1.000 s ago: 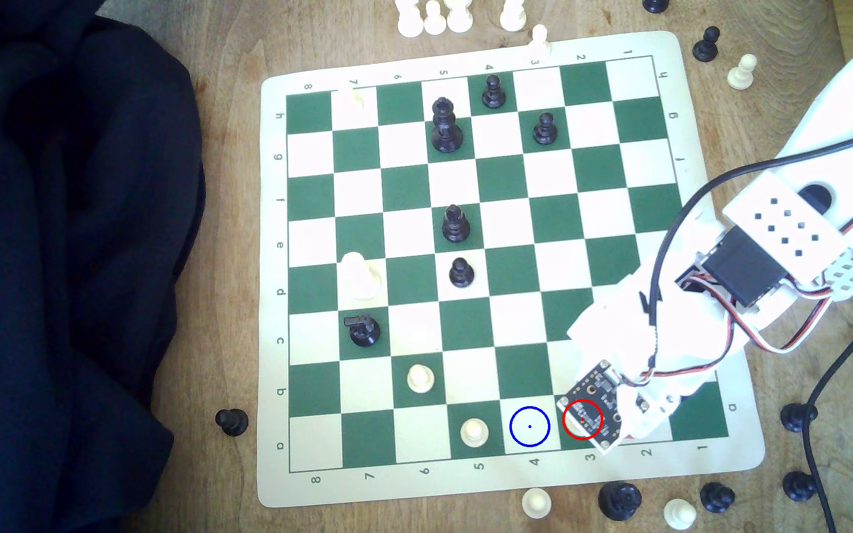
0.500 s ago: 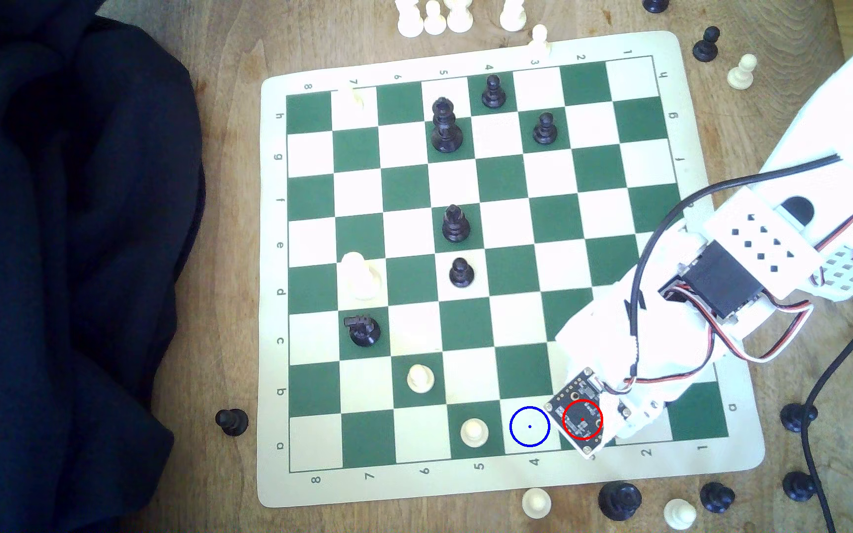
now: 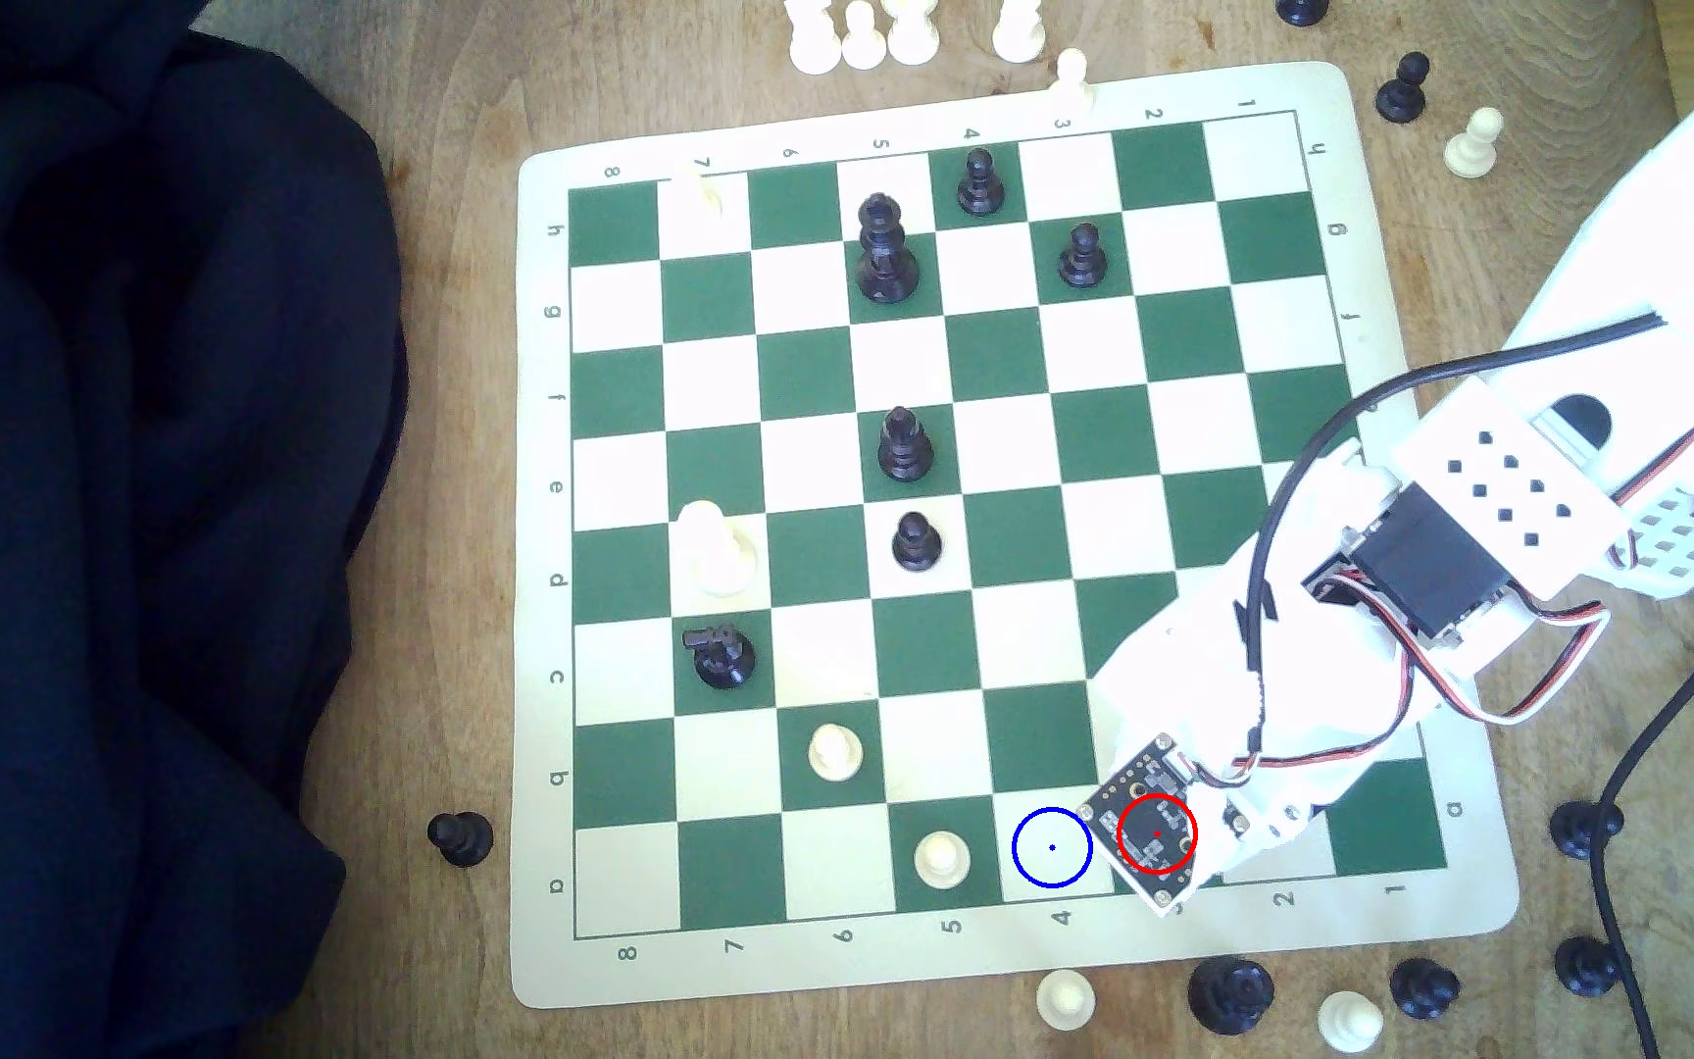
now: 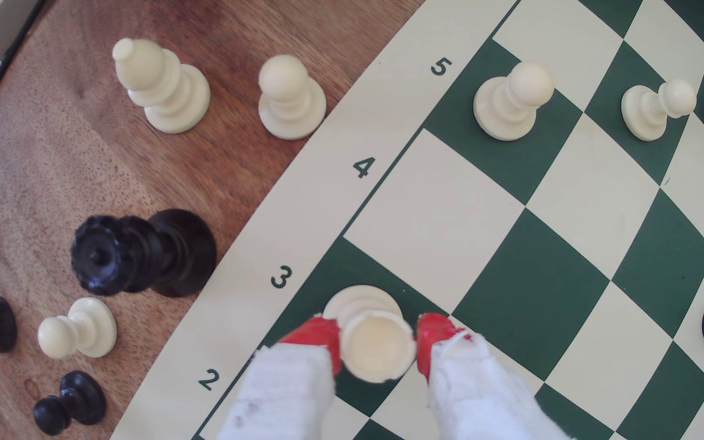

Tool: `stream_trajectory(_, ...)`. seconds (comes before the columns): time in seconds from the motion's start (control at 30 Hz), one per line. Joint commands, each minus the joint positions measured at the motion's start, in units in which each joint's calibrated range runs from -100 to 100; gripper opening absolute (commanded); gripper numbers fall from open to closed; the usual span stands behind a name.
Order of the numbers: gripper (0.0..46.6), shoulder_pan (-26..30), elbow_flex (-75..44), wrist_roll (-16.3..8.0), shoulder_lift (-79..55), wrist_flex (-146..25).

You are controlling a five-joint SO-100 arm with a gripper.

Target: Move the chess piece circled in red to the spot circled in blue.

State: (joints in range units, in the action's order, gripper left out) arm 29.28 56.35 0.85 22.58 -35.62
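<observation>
In the wrist view the tool (image 4: 378, 342) has its red-tipped fingers (image 4: 320, 334) on either side of the flat, rimmed top of the white rook (image 4: 373, 338), still closing and not yet clenched on it; the rook's base sits on the green square beside the printed 3, in the outermost row of the board (image 4: 553, 262). The exterior view hides this: there a small circuit board (image 3: 1143, 820) on the arm covers the red-ringed square, and the rook itself cannot be seen. That view does show the blue-ringed square (image 3: 1052, 847), cream, the next square from the tool toward the exterior view's left, and bare. In the wrist view the same cream square, by the printed 4, lies just ahead of the fingertips with nothing on it. One square beyond it stands a white pawn (image 4: 511, 99), by the printed 5, and a second white pawn (image 4: 655, 108) stands further in. The board's cream border runs close beside the tool, and past it on the wooden bench (image 4: 45, 148) lie loose pieces, among them a large black piece (image 4: 138, 254) near the 3.
</observation>
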Motion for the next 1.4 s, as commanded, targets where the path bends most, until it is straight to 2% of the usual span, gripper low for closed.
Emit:
stream_trajectory(0.0,4.3,-0.1,-6.3,0.0,0.6,-0.5)
stream_trajectory(0.07,2.9,0.3,-6.6,0.0,0.6,-1.6)
stream_trajectory(0.27,2.9,0.7,-8.4,-0.4,3.8,-6.6)
stream_trajectory(0.5,2.9,1.3,-16.1,-1.8,8.9,-13.9)
stream_trajectory(0.73,3.1,-1.2,-19.8,-2.0,0.3,-6.6)
stream_trajectory(0.9,3.2,-3.2,-20.6,-0.4,-7.0,-2.9)
stream_trajectory(1.37,3.3,-3.3,-23.9,0.2,-13.4,-1.9)
